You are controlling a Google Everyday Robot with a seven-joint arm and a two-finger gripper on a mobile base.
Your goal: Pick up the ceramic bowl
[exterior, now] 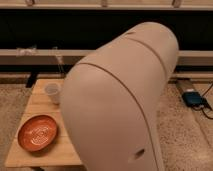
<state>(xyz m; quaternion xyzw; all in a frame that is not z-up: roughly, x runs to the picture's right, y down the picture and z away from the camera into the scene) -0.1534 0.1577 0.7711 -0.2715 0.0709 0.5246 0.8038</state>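
- The bowl (38, 133) is seen at 8 o'clock in the view, laid flat and open side up on the table (36, 102), with nothing touching it.
- The cup (52, 92) is stood at 1 o'clock from the bowl, apart from it.
- Most of the view is blocked by the arm (120, 100), probably because it is stretched across for the reach.
- The gripper is hidden behind the arm, so its state cannot be told.

Wooden table (36, 104), ceramic bowl (38, 133) at its near left, white cup (52, 93) farther back, hand hidden behind the arm (120, 100).
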